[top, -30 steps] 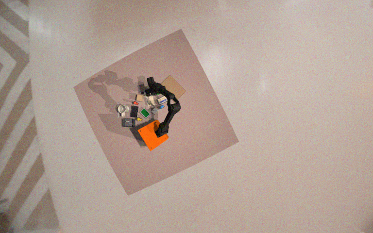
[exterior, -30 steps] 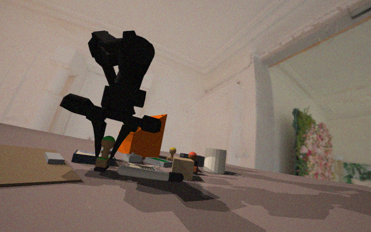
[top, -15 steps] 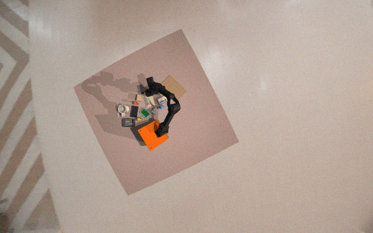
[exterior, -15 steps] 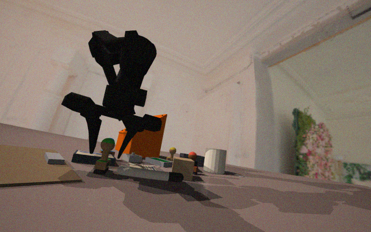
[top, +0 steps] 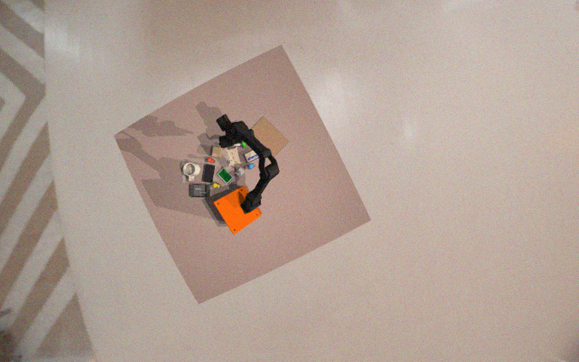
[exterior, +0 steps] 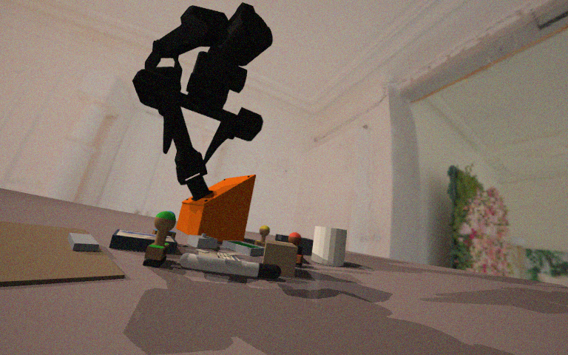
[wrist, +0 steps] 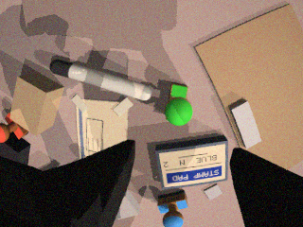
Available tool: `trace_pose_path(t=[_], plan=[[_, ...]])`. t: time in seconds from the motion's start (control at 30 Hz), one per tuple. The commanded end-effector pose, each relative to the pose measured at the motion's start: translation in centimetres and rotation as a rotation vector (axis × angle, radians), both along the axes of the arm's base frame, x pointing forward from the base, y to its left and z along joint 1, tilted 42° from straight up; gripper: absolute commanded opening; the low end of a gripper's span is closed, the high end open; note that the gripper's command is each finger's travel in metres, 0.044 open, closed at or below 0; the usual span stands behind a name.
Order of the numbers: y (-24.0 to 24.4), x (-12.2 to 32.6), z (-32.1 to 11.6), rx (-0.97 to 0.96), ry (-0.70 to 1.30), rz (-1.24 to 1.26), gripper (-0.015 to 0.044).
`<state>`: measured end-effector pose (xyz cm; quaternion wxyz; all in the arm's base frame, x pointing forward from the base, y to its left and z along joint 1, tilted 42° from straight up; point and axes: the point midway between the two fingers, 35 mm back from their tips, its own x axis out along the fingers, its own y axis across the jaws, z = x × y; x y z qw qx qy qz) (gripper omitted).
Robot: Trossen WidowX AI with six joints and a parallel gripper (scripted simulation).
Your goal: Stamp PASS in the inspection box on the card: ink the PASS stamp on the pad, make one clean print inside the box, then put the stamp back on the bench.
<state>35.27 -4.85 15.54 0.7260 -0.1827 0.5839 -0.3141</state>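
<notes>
The green-topped stamp (top: pixel 243 144) (exterior: pixel 166 222) (wrist: pixel 179 113) stands upright on the bench, between the marker and the closed blue stamp pad. Its lettering is hidden. My gripper (exterior: pixel 186 157) (wrist: pixel 185 152) is open and empty, raised well above the stamp, with nothing between its fingers. The card (top: pixel 232 156) (wrist: pixel 111 125) lies flat, held by light tabs at its top corners. Its box outline shows in the wrist view with faint marks inside that I cannot read. My left finger hides the card's lower part. The open green ink pad (top: pixel 225 175) (exterior: pixel 247 248) lies beyond the card.
The blue stamp pad (wrist: pixel 191 163), blue stamp (wrist: pixel 172 213), marker (wrist: pixel 111 83) and wooden block (wrist: pixel 35 106) surround the card. The red stamp (top: pixel 209 160), yellow stamp (top: pixel 216 185), mug (exterior: pixel 329 246) and orange block (top: pixel 234 215) stand farther off. A brown board (wrist: pixel 260 71) carries a grey block (wrist: pixel 246 124).
</notes>
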Motion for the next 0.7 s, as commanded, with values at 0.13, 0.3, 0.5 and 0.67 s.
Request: trace_pose_path(t=[0.13,0.3,0.5,0.67], plan=[[0.10,-0.16,0.35,-0.003,-0.001,-0.009,0.0253],[0.10,-0.16,0.35,-0.003,-0.001,-0.009,0.0253],[0.12,-0.14,0.26,-0.001,0.003,-0.004,0.0253],[0.12,-0.14,0.26,-0.001,0.003,-0.004,0.0253]])
